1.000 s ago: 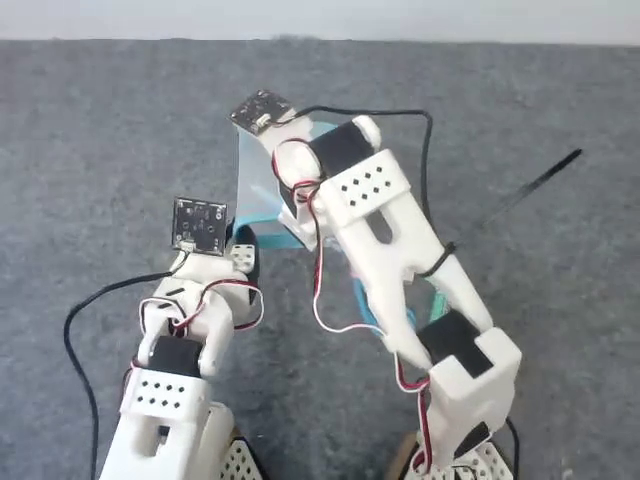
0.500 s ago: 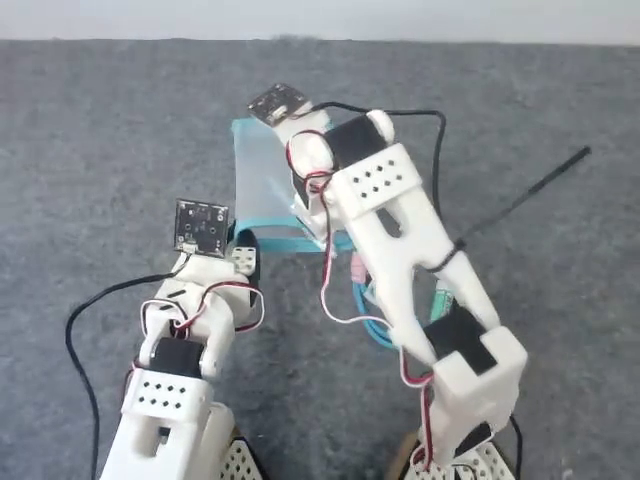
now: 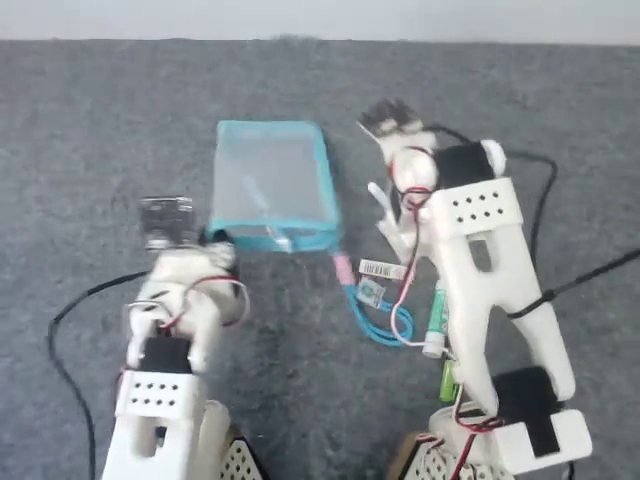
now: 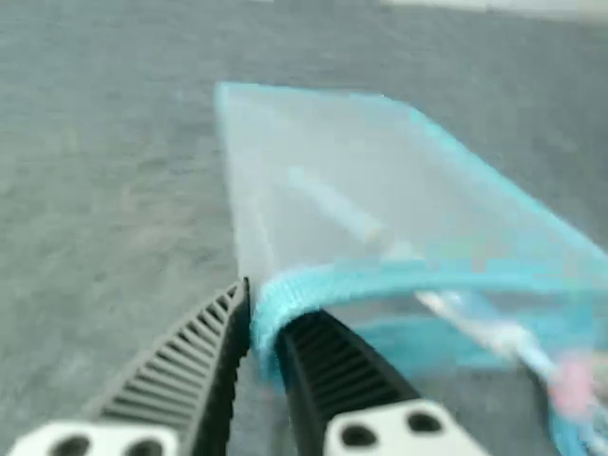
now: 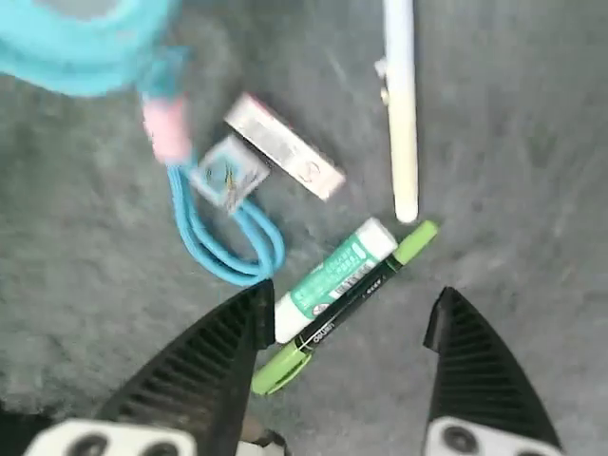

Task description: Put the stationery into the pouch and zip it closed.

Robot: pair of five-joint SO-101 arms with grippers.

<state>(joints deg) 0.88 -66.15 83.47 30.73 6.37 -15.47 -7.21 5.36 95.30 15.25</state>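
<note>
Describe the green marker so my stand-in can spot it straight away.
Start at the blue mesh pouch; its blue strap trails to the spot below the right pincer. There the green marker lies alongside the white-and-green tube; it alone has a dark barrel with lime ends.

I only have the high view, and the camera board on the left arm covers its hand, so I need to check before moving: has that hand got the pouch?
Observer: Yes. The left wrist view shows the left hand shut on the pouch, pinching its teal edge at a corner.
Operator: And the right hand?
Observer: The right hand is open and holds nothing; it hangs over the green pen and the green-and-white tube.
Operator: Anything under that arm I'm missing?
Observer: A white pen lies beside a small white block.
</note>
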